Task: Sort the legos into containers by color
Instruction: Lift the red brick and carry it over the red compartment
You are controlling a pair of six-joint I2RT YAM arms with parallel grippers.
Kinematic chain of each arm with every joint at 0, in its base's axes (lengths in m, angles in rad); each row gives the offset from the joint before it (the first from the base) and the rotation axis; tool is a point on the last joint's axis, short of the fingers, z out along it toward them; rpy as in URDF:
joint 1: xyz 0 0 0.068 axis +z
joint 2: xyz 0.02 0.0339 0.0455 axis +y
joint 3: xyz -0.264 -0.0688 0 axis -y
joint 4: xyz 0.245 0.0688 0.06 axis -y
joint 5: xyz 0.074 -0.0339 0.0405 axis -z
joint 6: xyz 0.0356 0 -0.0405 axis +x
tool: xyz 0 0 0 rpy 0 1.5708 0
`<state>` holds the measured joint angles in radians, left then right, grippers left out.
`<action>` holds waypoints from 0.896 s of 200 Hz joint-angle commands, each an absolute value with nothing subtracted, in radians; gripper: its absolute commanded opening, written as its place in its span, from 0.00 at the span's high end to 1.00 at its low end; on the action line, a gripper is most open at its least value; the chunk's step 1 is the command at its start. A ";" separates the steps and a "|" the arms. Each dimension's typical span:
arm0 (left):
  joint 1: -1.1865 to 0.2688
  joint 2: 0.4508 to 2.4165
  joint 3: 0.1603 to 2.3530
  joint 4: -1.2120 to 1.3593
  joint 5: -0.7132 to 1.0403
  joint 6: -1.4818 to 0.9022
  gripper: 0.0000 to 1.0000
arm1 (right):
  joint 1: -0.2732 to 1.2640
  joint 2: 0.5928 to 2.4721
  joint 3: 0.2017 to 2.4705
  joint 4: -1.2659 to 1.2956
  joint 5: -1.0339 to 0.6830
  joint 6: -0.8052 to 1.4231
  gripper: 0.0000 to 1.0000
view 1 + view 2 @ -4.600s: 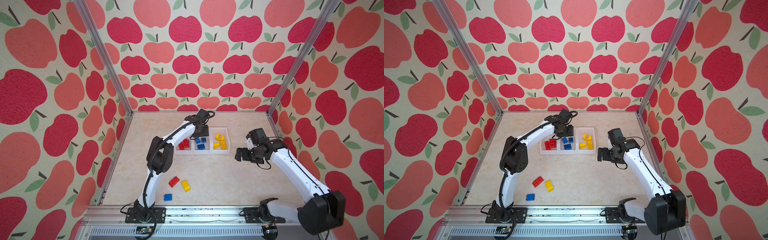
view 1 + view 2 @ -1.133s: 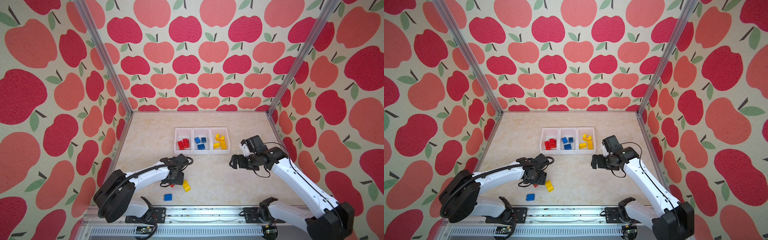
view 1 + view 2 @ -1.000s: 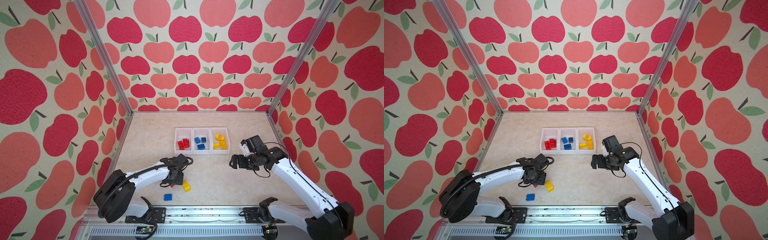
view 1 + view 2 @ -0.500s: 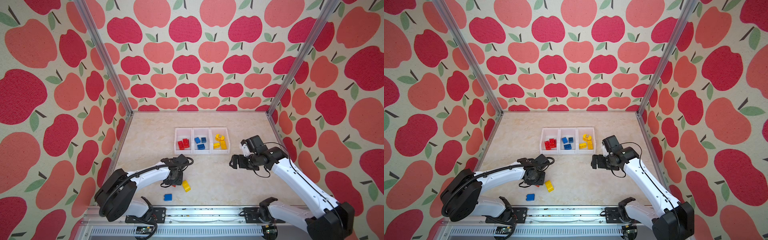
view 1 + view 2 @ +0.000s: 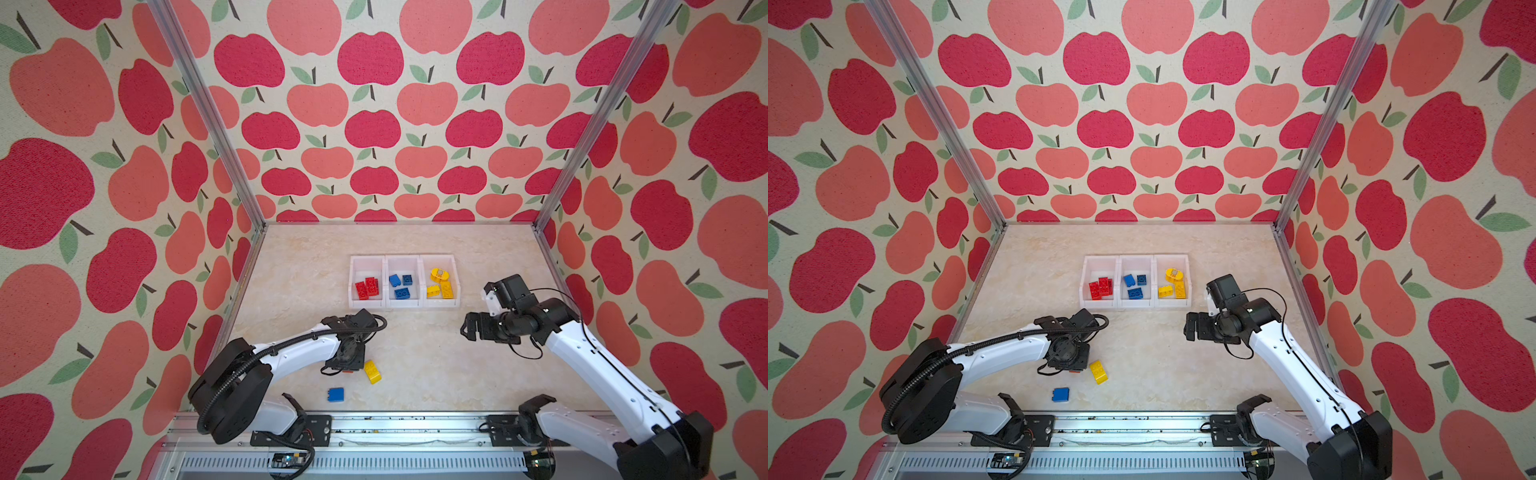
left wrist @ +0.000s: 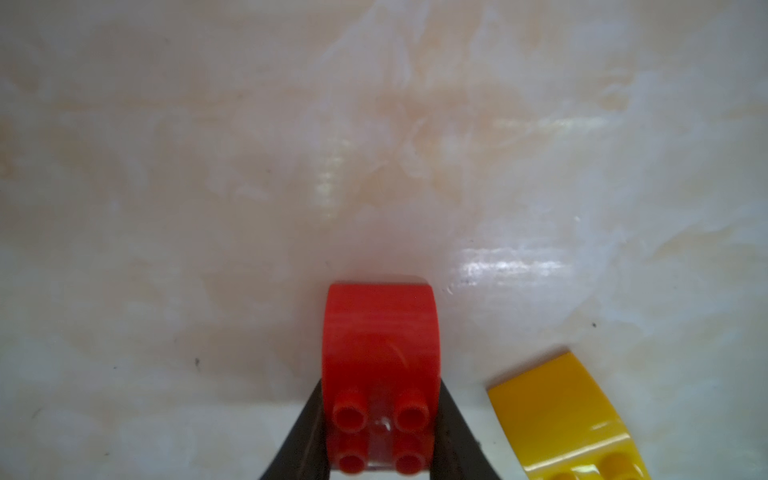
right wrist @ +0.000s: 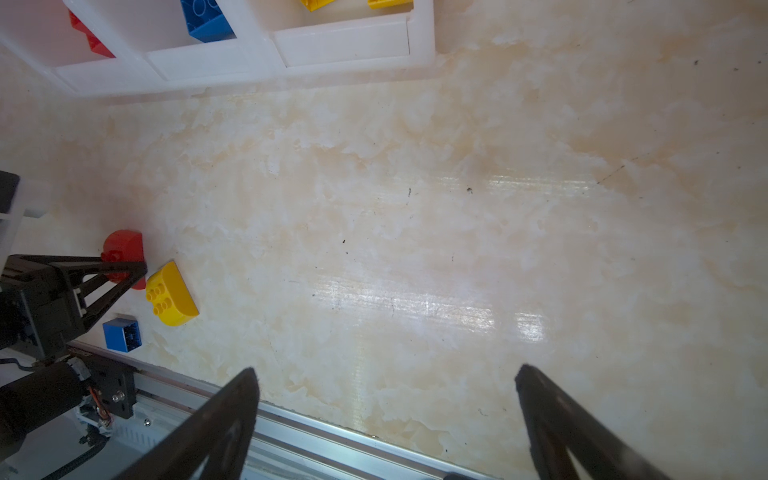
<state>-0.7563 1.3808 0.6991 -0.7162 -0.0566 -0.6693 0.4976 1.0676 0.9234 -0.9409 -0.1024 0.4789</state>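
Left tool is clamping red brick, right tool idling released; lifting is risking bumping adjacent yellow brick.

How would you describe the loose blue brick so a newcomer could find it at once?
On the table, look by the metal rail at the near edge, left of middle in both top views. The blue brick lies alone, nearer the rail than the loose yellow brick, the only blue piece outside the bins.

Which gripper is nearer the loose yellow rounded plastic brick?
Left. The left gripper, closed on a red rounded plastic brick, sits beside the yellow brick; the right gripper hangs open well away.
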 commanded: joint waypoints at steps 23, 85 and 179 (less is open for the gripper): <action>-0.753 1.283 0.771 -0.805 -0.125 -0.703 0.80 | 0.506 1.055 0.913 -0.960 -0.091 0.504 0.01; -0.698 1.221 0.920 -0.865 -0.161 -0.637 0.82 | 0.506 1.063 0.914 -0.946 -0.092 0.514 0.01; -0.577 1.433 1.211 -0.820 -0.107 -0.496 0.84 | 0.507 1.058 0.923 -0.946 -0.080 0.515 0.01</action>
